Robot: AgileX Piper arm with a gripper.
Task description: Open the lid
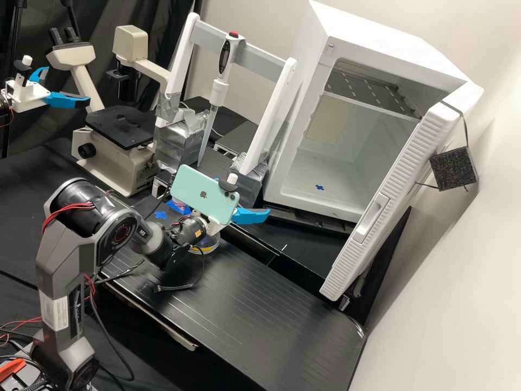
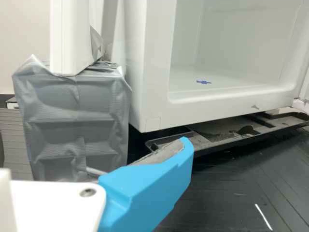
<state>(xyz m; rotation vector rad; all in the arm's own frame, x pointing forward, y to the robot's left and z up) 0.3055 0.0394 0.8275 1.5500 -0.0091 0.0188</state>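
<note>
Blue-fingered end effector point(image 1: 243, 196), open, above table point(image 1: 260, 315), near tape-wrapped foot point(image 2: 75, 125) of white stand point(image 1: 275, 114). Clear round container point(image 1: 211, 243) on table, below mint phone point(image 1: 201, 190), partly hidden by arm point(image 1: 187, 231). Cannot tell position of lid. Beyond, white fridge point(image 1: 296, 198) with door point(image 1: 391, 201) ajar, blue tape point(image 1: 320, 187) on inside floor.

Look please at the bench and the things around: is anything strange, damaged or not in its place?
Nothing looks spilled. Oddest is the black block strapped to the outside of the open door of the white cabinet, an unusual place for it. Also, crumpled grey tape wraps the white frame at its base, which looks makeshift.
</note>
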